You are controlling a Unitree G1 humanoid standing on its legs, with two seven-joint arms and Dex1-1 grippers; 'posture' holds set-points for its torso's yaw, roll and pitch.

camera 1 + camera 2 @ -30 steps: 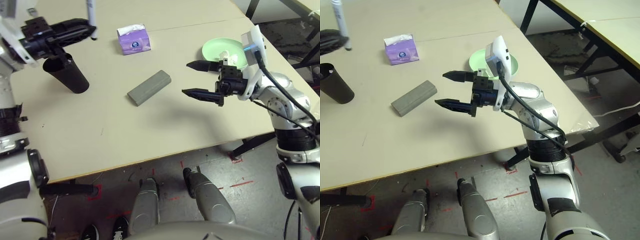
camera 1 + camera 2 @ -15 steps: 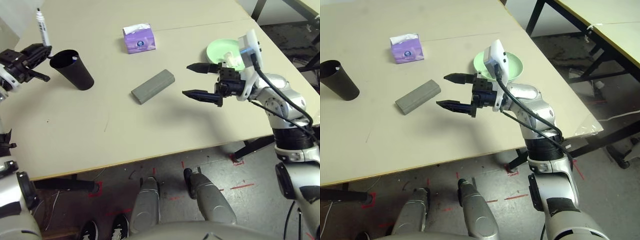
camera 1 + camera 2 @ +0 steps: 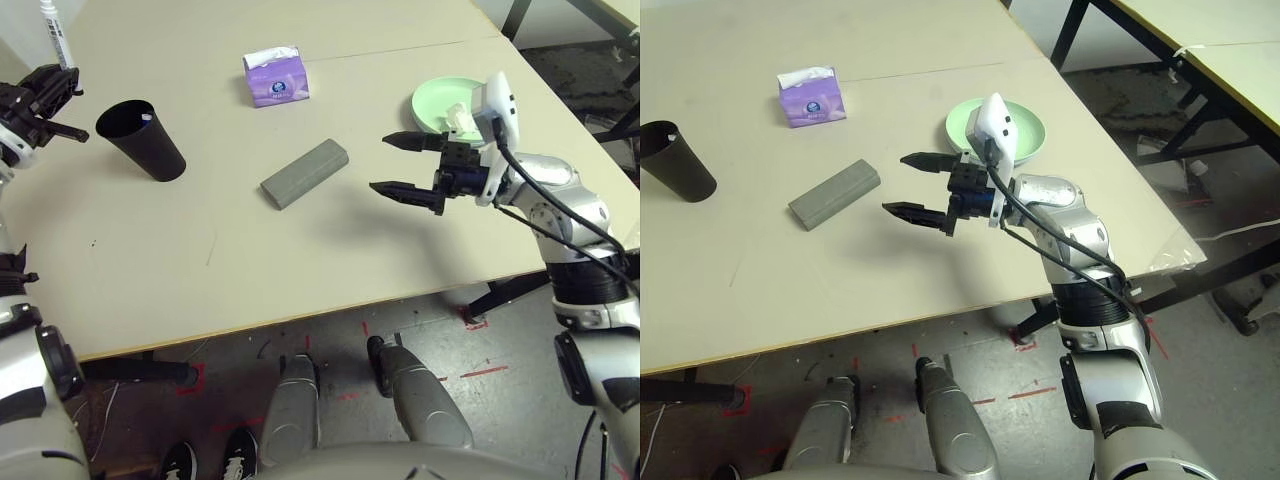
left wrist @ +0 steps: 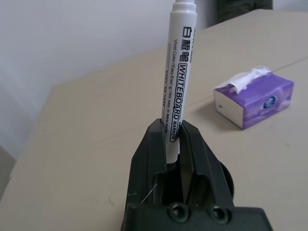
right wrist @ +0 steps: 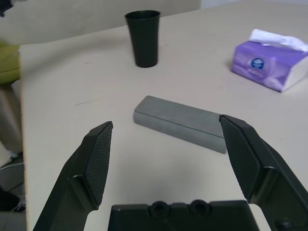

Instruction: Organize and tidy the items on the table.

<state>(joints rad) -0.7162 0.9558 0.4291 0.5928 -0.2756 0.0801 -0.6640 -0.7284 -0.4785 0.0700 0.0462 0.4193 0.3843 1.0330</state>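
Pale bench (image 3: pixel 300 260): left hand (image 4: pixel 174 144), clenched on white marker (image 4: pixel 179 62), has swung outward past black cup (image 3: pixel 140 139) near left edge; drop into cup pending. Right hand (image 3: pixel 400 165) released, hovering beside grey glasses case (image 3: pixel 304 173), mid-bench.

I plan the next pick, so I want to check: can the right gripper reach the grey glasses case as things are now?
Probably yes. The right gripper is open and points at the grey glasses case, with only bare table between them.

Splayed right gripper (image 3: pixel 912 186) above table (image 3: pixel 840 270)
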